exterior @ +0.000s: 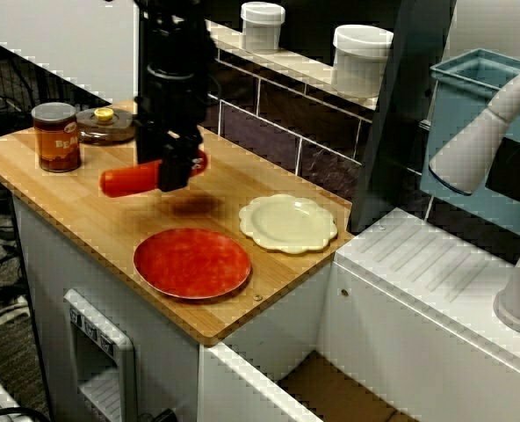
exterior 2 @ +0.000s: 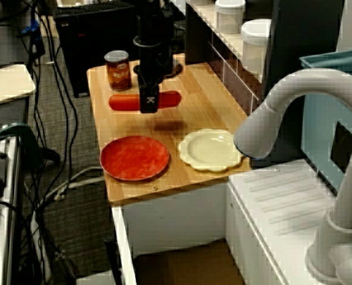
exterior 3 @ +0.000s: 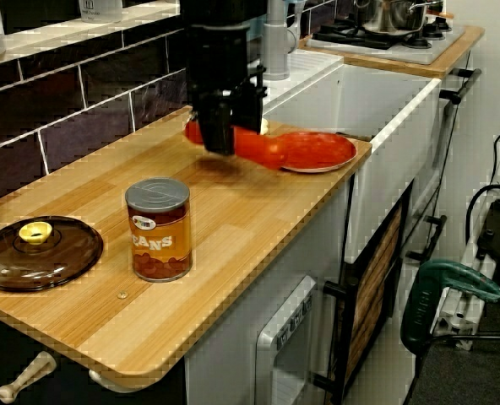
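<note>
I look down on the wooden counter (exterior: 75, 200). On it sit a red plate (exterior: 192, 262), a pale plate (exterior: 288, 221), a can (exterior: 56, 136) and a brown lid (exterior: 106, 125).

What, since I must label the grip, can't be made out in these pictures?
Front view: the gripper body hides its fingertips and the middle of the red cylinder.
View from the can's end: the gripper hides nearly all the cream plate.
View over the tap: the tap covers that plate's right rim.
Every view: the can label's small print is too blurred.
</note>
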Available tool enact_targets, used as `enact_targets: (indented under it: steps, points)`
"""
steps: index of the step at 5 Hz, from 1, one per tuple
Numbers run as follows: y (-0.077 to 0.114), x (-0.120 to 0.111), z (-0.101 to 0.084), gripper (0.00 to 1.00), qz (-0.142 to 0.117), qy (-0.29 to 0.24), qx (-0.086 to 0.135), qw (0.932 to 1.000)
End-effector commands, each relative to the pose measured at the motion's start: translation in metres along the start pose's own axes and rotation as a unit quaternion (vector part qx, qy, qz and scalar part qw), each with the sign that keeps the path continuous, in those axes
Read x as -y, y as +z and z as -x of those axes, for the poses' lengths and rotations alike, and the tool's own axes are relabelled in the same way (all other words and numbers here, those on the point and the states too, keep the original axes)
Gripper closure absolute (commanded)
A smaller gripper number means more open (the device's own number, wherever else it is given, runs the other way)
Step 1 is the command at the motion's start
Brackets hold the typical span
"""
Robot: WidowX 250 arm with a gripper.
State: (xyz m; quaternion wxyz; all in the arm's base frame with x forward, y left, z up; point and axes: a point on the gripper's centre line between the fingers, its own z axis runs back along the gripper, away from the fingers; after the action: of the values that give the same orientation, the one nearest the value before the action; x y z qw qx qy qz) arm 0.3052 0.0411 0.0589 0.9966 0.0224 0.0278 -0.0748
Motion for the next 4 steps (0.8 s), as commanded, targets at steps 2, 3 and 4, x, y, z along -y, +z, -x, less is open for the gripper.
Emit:
enact_targets:
  steps: [2, 3, 4]
  points:
    - [0.039, 0.065, -0.033, 1.00, -0.014, -0.078, 0.069, 0.9945]
    - [0.034, 0.075, -0.041, 1.00, -0.016, -0.083, 0.082, 0.9931]
    - [0.025, 0.081, -0.051, 1.00, -0.014, -0.080, 0.078, 0.9936]
